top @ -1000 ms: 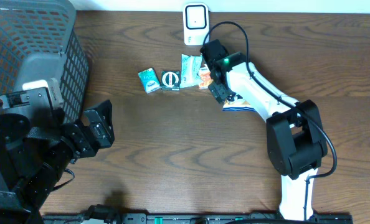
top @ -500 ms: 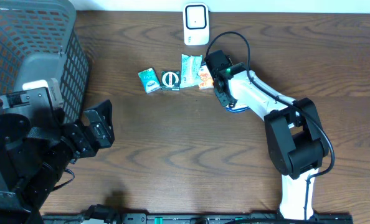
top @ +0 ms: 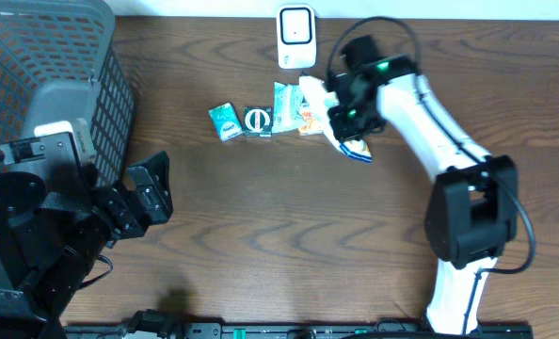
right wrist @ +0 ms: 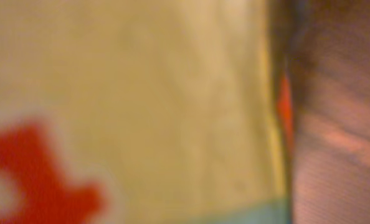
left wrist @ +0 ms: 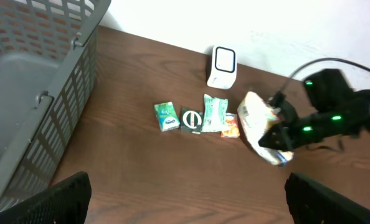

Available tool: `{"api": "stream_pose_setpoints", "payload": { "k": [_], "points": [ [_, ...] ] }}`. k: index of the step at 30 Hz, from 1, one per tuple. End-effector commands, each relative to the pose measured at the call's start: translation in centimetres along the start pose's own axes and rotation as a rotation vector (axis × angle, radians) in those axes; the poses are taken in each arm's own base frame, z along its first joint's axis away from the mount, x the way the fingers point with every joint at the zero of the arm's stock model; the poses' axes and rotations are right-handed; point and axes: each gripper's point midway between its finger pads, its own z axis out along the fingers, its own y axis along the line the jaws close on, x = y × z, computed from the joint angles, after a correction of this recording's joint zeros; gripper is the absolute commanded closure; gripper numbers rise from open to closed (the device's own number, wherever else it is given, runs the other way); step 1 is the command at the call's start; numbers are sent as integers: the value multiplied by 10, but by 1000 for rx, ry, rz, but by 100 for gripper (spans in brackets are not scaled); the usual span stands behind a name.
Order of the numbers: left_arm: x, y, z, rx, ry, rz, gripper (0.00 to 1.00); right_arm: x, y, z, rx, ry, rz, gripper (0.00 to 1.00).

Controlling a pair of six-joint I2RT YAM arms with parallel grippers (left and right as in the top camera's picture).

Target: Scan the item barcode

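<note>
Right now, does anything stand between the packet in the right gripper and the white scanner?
Nothing visible does: bare table separates the packet from the scanner; the small snack packs lie beside that path.

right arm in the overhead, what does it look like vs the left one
Right arm: white tubular links, black joints, green light, looping black cable, black right gripper. Left arm: bulky, all black, as is the left gripper.

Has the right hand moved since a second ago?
Yes. The right hand, shut on the pouch, has risen a little.
</note>
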Motion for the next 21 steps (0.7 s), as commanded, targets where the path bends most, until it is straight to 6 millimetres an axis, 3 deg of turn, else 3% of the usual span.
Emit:
{"api": "stream_pose_setpoints", "payload": {
  "k": [1,5,9,17,21],
  "points": [
    [-2,2,-2,-14,-10,-12,2,-1,38,-37,-394,-80,-51,99],
    [-2,2,-2,-14,-10,-12,2,9,51,-57,-615,-111,-73,99],
    [-2,2,-2,-14,-10,-12,2,18,66,-62,-774,-137,-81,99],
    [-2,2,-2,-14,-10,-12,2,54,100,-36,-1018,-100,-24,99],
    [-2,2,-2,-14,-10,-12,2,68,96,-18,-1039,-86,29,99]
  ]
}}
